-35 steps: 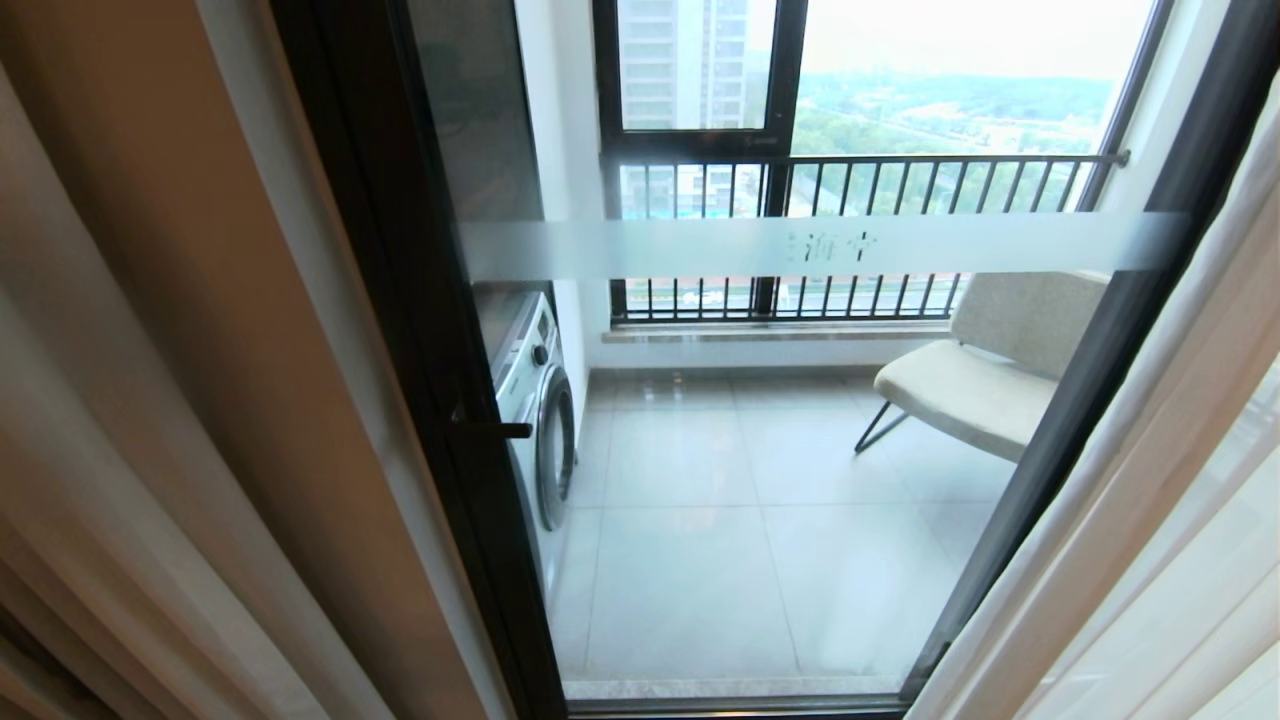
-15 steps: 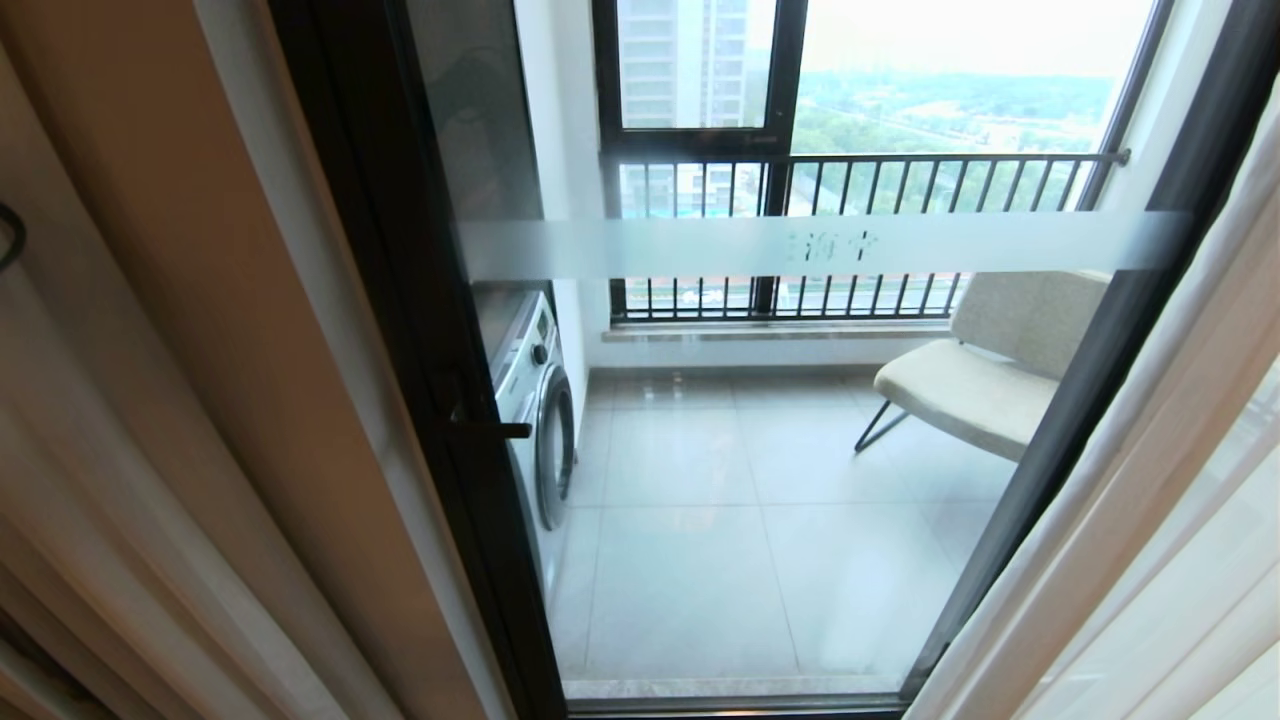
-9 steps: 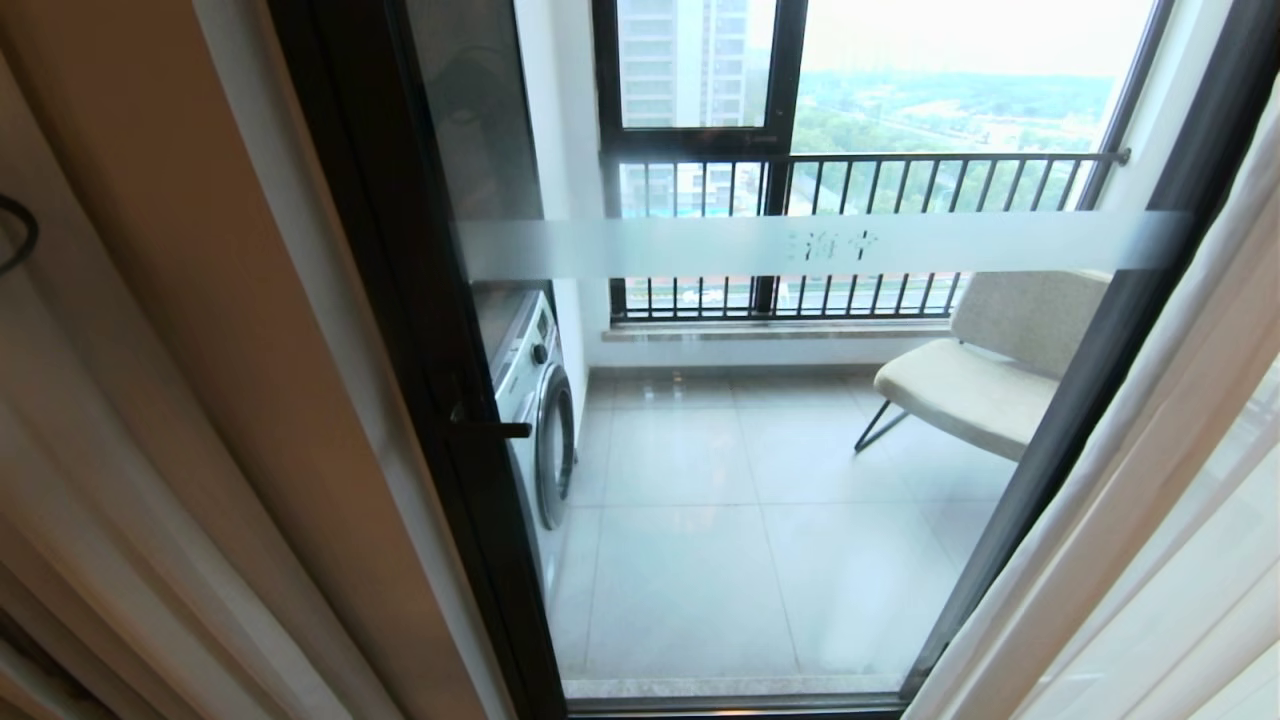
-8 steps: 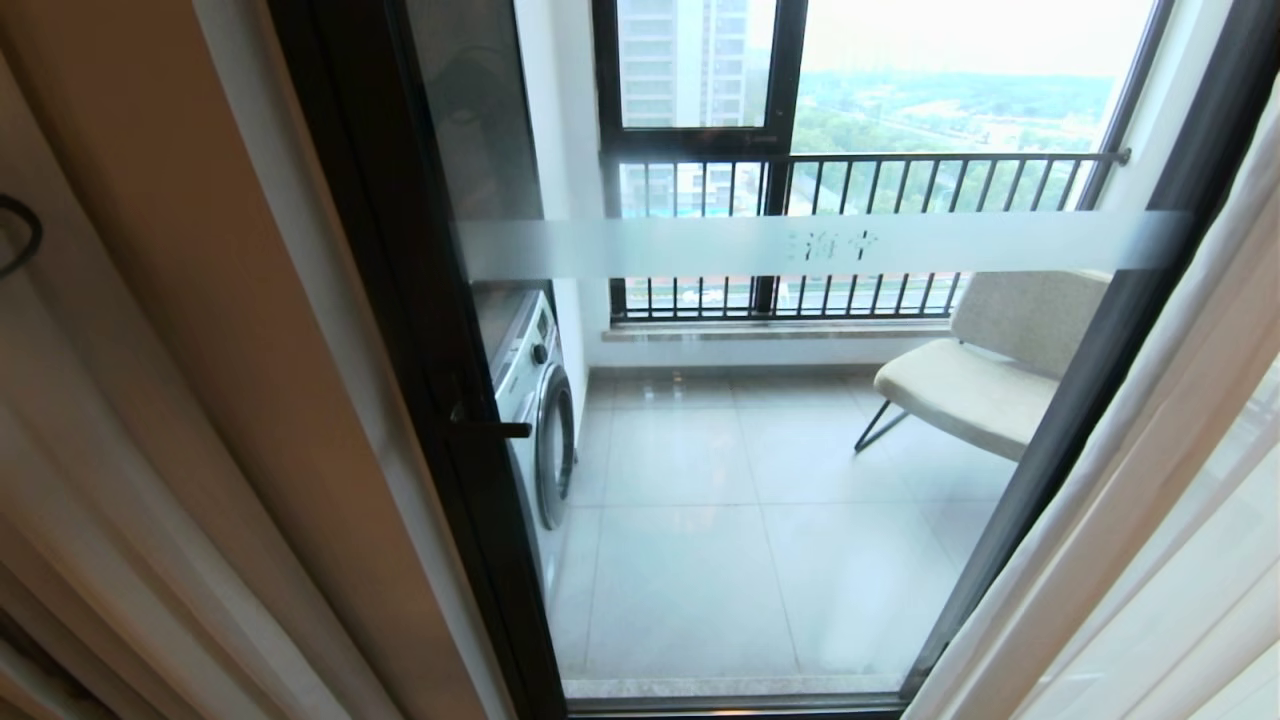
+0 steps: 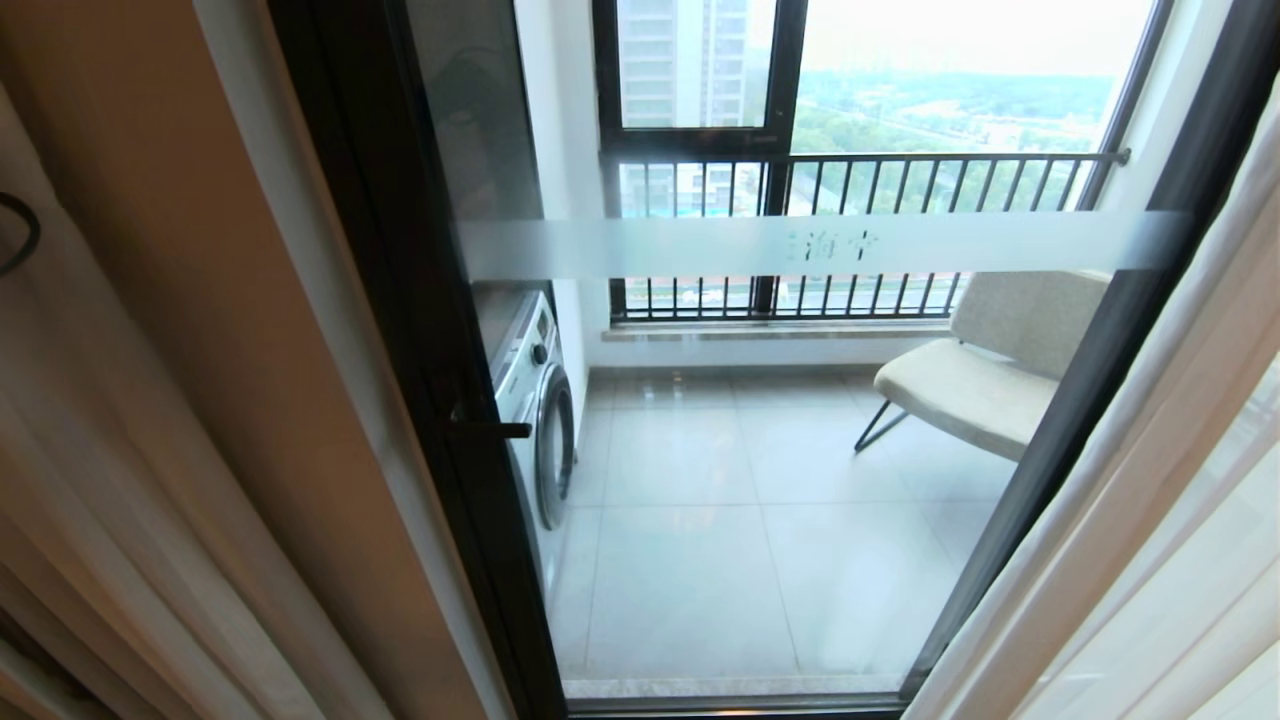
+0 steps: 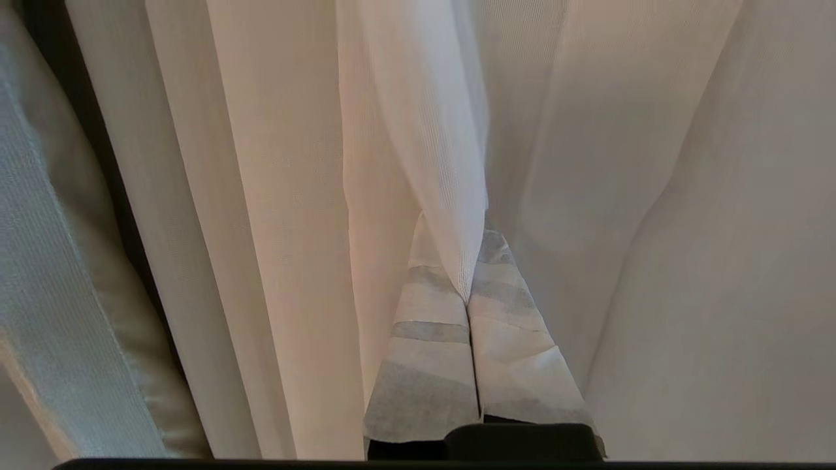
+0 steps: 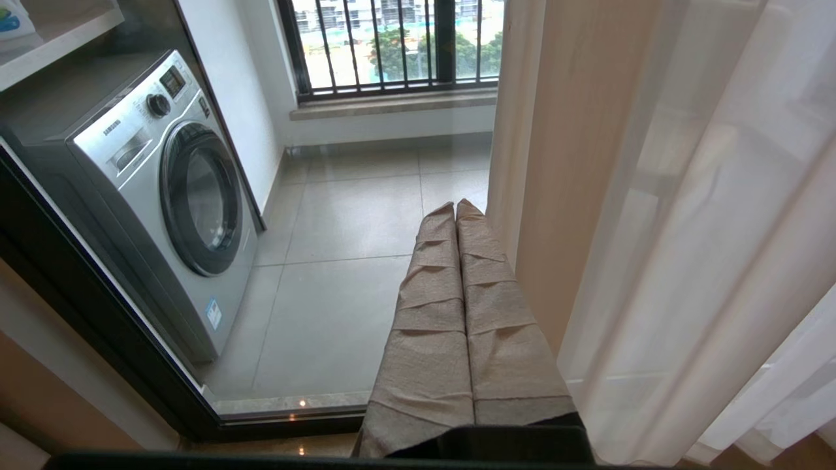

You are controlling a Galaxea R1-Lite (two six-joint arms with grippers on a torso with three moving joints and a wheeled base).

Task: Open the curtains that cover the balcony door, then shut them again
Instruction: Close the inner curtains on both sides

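Curtains (image 5: 150,480) hang bunched at both sides in head view; balcony door (image 5: 760,450) glass uncovered, so the opening step looks done. L wrist view: left gripper (image 6: 467,297), open a sec ago, now clamped on a sheer fold, ready for the closing pull. R wrist view: right gripper (image 7: 456,210) shut, empty, beside the r. drape.

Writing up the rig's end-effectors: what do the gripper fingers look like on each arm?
Left gripper: two flat tapered fingers wrapped in white fabric-like tape with grey bands, creased, on a black base. Right gripper: same shape, fingers wrapped in plain tan woven-looking tape with horizontal creases, black base. A thin black cable loop shows at the head view's left edge. No arm links are in view.
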